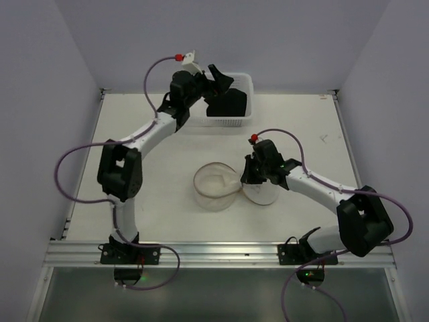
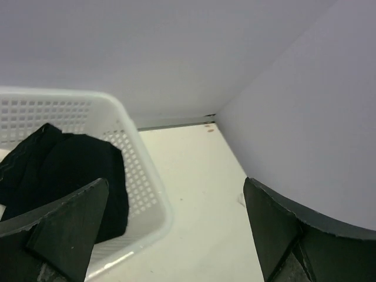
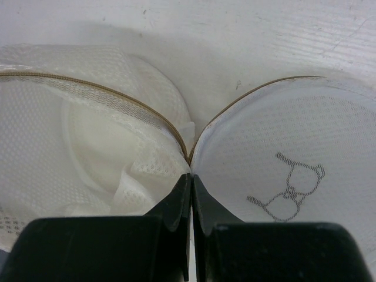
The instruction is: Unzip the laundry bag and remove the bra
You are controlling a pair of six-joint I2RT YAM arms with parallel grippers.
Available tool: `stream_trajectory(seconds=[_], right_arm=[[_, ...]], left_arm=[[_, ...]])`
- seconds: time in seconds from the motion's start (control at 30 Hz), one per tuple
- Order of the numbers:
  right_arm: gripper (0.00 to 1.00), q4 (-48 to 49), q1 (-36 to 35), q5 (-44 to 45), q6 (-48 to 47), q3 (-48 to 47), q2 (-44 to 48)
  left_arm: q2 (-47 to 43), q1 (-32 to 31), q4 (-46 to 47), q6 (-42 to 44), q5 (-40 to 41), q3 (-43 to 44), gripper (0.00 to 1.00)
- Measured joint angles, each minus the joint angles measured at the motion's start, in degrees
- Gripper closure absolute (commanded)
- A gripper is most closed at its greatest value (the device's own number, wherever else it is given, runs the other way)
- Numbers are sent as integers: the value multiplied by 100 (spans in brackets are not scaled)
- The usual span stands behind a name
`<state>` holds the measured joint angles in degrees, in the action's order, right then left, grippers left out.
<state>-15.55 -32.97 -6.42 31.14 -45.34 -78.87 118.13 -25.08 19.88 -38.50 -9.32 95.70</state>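
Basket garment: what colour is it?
Black. The garment shows best in the left wrist view, lying in the white basket.

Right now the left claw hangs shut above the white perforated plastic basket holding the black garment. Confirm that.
Wrong on one point: the left claw is open, its fingers spread wide, as the left wrist view shows. It does hang above the white perforated plastic basket holding the black garment.

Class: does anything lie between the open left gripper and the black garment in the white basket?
Nothing visible does. The left gripper hangs open above the basket, and the black garment lies uncovered inside it.
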Motion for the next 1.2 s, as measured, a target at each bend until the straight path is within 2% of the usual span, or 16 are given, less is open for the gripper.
stream_trajectory(seconds=[0.23, 0.37, 0.5, 0.53, 0.63, 0.73, 0.97, 1.07, 1.2], right_arm=[[97, -136, -37, 96, -402, -455, -540], [93, -190, -240, 138, -645, -925, -863], [70, -164, -417, 114, -699, -1167, -1152], [58, -192, -428, 116, -675, -1165, -1167], [40, -278, -420, 256, -525, -1139, -1143], [30, -345, -369, 501, -227, -879, -855], [30, -909, 417, 1145, 787, -129, 267], [31, -1073, 824, 1252, 1073, 66, 221], [35, -1178, 986, 1211, 1257, 94, -188]], left_arm=[[-2870, 0, -1329, 437, -44, -1412, 2], [-3952, 7, -2103, 527, 138, -2922, 9], [-4478, 9, -2653, 369, 205, -4706, 12], [-4535, 9, -2787, 284, 212, -5143, 13], [-4660, 11, -3077, 94, 234, -5827, 13], [-4883, 11, -3128, -2, 291, -6074, 13], [-5001, 11, -2924, -4, 404, -6102, 13], [-4922, 11, -2844, -4, 404, -6159, 13], [-4822, 11, -2809, 2, 404, -6186, 13]])
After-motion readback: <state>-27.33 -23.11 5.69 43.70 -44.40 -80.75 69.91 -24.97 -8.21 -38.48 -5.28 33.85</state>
